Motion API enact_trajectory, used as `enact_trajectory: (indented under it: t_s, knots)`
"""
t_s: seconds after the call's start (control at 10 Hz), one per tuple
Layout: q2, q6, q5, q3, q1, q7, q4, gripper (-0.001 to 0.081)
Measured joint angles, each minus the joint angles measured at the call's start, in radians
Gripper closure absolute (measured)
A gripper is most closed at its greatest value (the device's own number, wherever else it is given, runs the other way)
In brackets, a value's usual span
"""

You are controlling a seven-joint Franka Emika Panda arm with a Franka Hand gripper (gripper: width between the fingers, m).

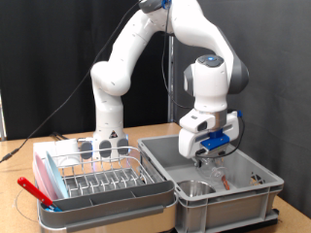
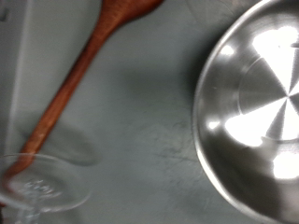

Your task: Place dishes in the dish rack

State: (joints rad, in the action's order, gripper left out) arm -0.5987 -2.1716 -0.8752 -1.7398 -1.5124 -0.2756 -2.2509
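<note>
Exterior view shows the tool [image 1: 216, 167] lowered into the grey crate [image 1: 255, 199], beside the dish rack [image 1: 102, 178] on the tabletop [image 1: 155, 132]; whether its fingers are spread cannot be told. Rack prongs appear unloaded except for a pink and a light blue plate at the left end. Wrist view shows a steel bowl [image 2: 257, 107], clear glassware [image 2: 42, 189] and a wooden spoon [image 2: 79, 75] on the crate floor, not yet racked. No legible writing.

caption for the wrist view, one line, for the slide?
Wrist camera looking down into the grey crate: steel bowl, wooden spoon and clear glass; claw out of frame.
</note>
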Motion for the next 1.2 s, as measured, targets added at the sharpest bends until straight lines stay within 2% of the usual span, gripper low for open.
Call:
enact_trajectory:
  t_s: [0.4, 0.8, 1.2]
  knots:
    - [-0.038, -0.105, -0.038, -0.112, -0.079, 0.035, -0.028, -0.0003]
    - [-0.069, -0.149, -0.096, -0.209, -0.167, 0.068, -0.025, -0.0003]
    - [-0.073, -0.170, -0.144, -0.272, -0.209, 0.085, -0.017, -0.0003]
